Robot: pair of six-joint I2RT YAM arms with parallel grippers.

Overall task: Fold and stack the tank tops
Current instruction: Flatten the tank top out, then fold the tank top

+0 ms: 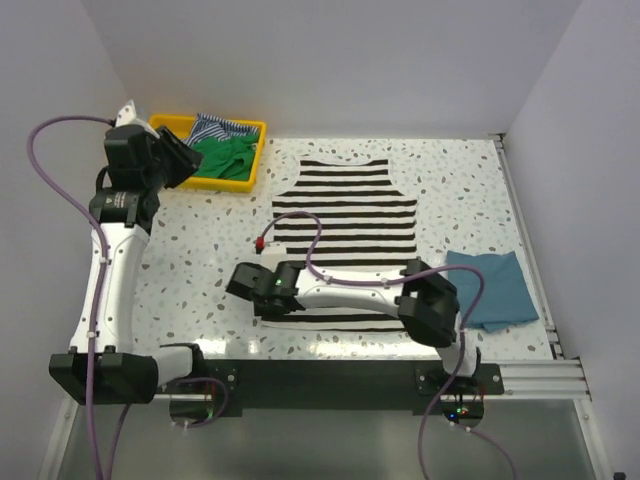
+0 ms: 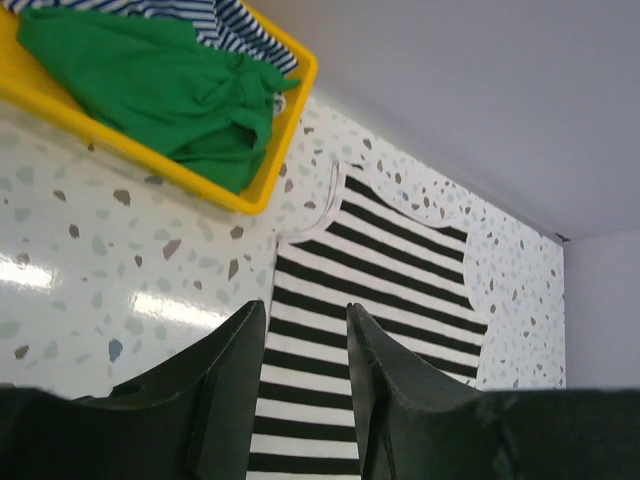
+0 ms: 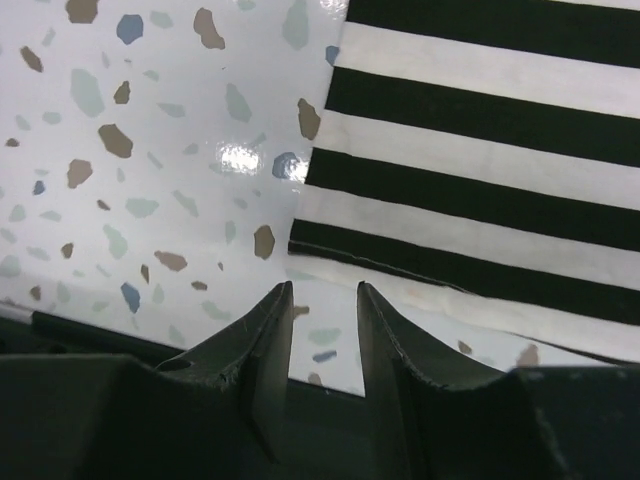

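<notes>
The black-and-white striped tank top [image 1: 345, 220] lies flat in the middle of the table, neck toward the back. It also shows in the left wrist view [image 2: 380, 270] and the right wrist view [image 3: 480, 150]. The teal-blue top [image 1: 490, 285] lies folded at the near right. The green top [image 1: 225, 155] [image 2: 150, 90] and the finely blue-striped top [image 1: 215, 127] [image 2: 225, 20] lie crumpled in the yellow tray [image 1: 255, 150] [image 2: 285, 135]. My left gripper [image 1: 185, 160] [image 2: 305, 315] is open and empty, raised beside the tray. My right gripper [image 1: 243, 282] [image 3: 325, 290] is open and low over the table, just off the striped top's near left hem corner.
A metal rail [image 1: 525, 240] runs along the table's right edge. The black base rail [image 1: 330, 375] lies at the front. White walls close the back and sides. The right arm stretches across the striped top's near hem.
</notes>
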